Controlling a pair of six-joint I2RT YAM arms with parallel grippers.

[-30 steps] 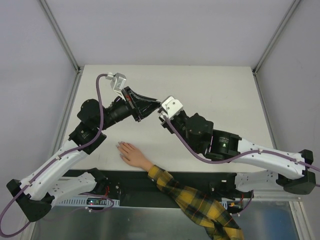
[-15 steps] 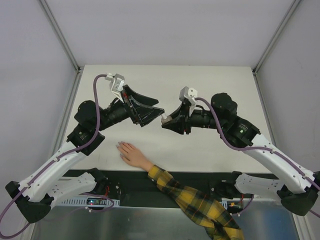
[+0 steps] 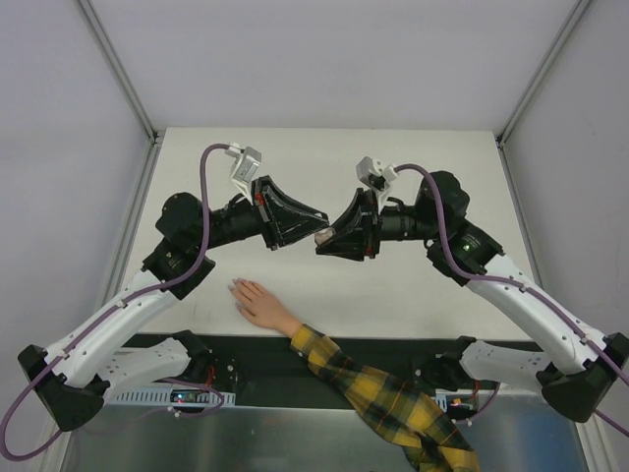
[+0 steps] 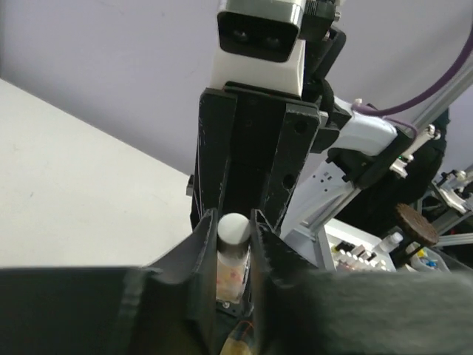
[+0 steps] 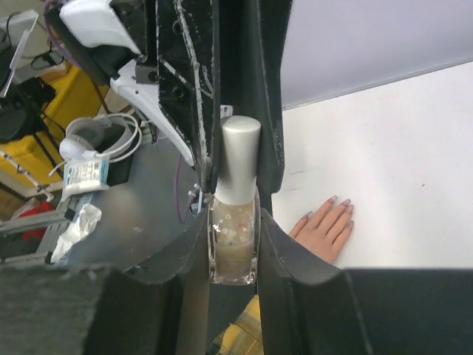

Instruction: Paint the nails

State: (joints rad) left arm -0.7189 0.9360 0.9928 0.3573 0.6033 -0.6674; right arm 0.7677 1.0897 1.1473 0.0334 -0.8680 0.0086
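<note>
Top external view, from your left across: the left arm rises from its base and bends in toward the middle of the desk. The mannequin hand lies flat, palm down, nearer the bases than the bottle and a little to its left. Its plaid sleeve trails off over the desk's near edge. The nails sit at the hand's left end, well apart from the bottle and from both claws. You can barely make them out from above.

The left claw meets the bottle from its left side. In your left wrist view, its fingers press against either side of the pale cap, so this claw is closed on the cap.

The right claw comes at the bottle from its right side, tip to tip with the left one. In your right wrist view it is clamped on the glass body, whose pale liquid is flecked with specks. The silver cap points away into the other claw's black fingers. The bottle is held off the desk. In that view the nails show to the right of the bottle as pale lavender tips on the spread fingers.
</note>
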